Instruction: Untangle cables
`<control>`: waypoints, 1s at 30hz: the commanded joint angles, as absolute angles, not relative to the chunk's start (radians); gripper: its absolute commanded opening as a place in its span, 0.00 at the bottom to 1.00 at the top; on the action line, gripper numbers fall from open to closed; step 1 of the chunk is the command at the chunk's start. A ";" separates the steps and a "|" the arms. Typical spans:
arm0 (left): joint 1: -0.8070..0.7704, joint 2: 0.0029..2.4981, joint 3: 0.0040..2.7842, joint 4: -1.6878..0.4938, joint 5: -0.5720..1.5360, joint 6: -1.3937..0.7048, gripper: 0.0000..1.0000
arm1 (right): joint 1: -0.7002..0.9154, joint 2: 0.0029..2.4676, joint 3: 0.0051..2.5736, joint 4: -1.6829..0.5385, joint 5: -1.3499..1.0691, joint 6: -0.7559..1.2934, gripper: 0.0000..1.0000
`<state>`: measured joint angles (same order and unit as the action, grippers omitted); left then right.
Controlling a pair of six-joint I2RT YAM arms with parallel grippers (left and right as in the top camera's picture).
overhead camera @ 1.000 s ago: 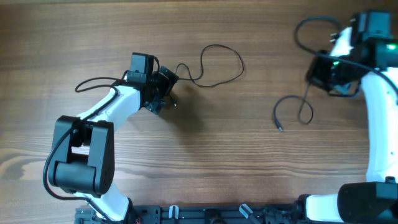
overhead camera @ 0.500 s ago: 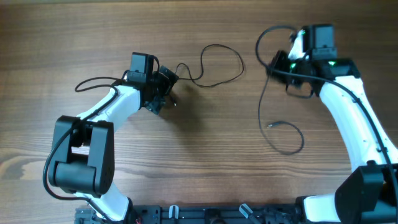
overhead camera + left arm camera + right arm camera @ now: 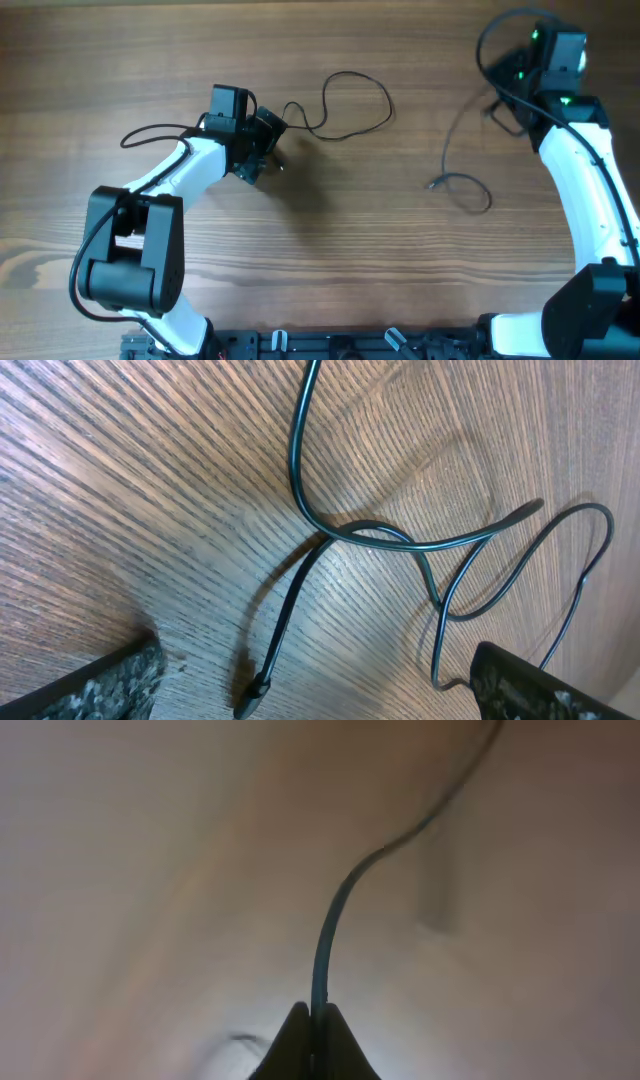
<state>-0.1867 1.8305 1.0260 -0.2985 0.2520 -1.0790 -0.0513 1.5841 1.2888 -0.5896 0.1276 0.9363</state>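
The right end effector is pressed together, pinching one cable. It holds the cable up high, and the low end looks to rest curled on the surface. The other cable lies in loops by the left end effector, which is spread wide with nothing in it. The thin cable could slip out, since so little is pinched. A hard pull could fling it away. The surface is brown wood. No room shows.
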 commanded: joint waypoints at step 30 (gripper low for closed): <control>-0.187 1.864 0.991 -0.339 0.162 -1.078 1.00 | 0.040 1.581 0.991 -0.617 -0.105 0.723 1.00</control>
